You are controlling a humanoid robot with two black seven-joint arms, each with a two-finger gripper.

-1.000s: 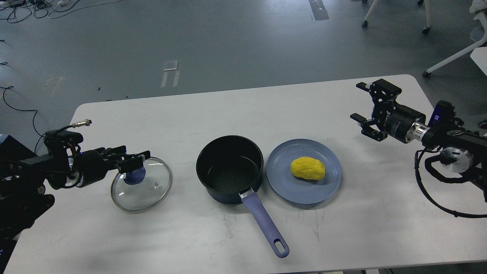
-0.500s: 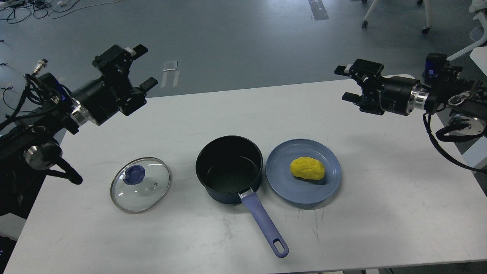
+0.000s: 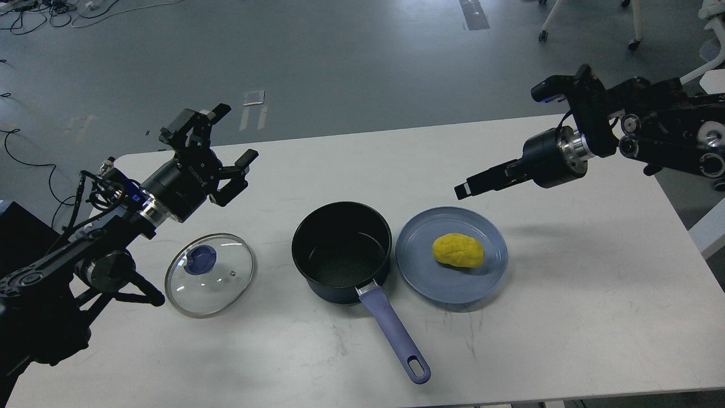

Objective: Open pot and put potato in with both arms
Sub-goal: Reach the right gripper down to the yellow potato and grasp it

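The dark pot (image 3: 341, 249) stands open at the table's middle, its purple handle (image 3: 396, 334) pointing toward me. Its glass lid (image 3: 209, 273) with a blue knob (image 3: 200, 259) lies flat on the table to the pot's left. The yellow potato (image 3: 458, 250) lies on a blue plate (image 3: 419, 272) right of the pot. My left gripper (image 3: 232, 136) is open and empty, in the air above and behind the lid. My right gripper (image 3: 461, 191) hovers just behind the plate, pointing left and down. It is seen side-on, so its fingers cannot be told apart.
The white table (image 3: 566, 294) has rounded corners, with grey floor behind it. Chair legs (image 3: 668, 90) stand on the floor at the far right. Cables (image 3: 34, 164) lie on the floor at the left.
The left gripper let go of the lid's knob, rose, then came down and right to hover behind the lid. The right gripper swung left and down toward the plate and turned side-on.
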